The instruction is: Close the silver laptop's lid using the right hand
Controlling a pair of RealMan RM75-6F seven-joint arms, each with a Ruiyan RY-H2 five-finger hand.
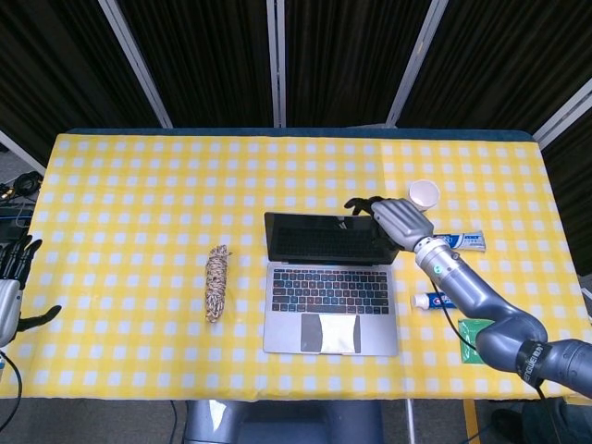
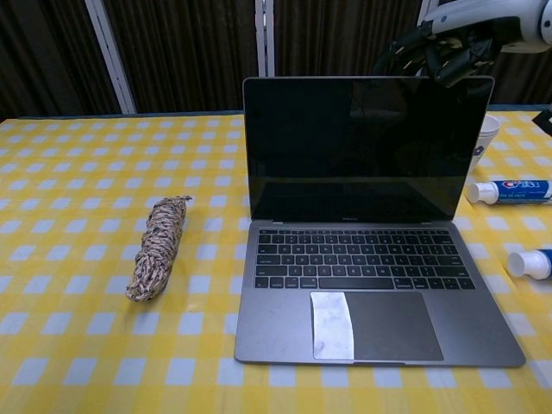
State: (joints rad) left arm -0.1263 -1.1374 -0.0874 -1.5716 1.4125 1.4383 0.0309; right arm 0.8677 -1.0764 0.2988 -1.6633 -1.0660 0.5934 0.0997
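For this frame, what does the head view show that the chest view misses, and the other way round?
Only the head view shows the left hand at the table's left edge, the green packet and the whole right forearm. Only the chest view shows the laptop screen face-on, standing fully open. Both show the right hand above the lid's top right corner, the rope bundle, paper cup and two toothpaste tubes.

On my yellow checked tablecloth [image 1: 139, 185] I see a coil of rope [image 1: 216, 282], a white paper cup [image 1: 425, 193], two toothpaste tubes [image 2: 511, 191] [image 2: 529, 262], and a green packet [image 1: 479, 341] near the front edge.
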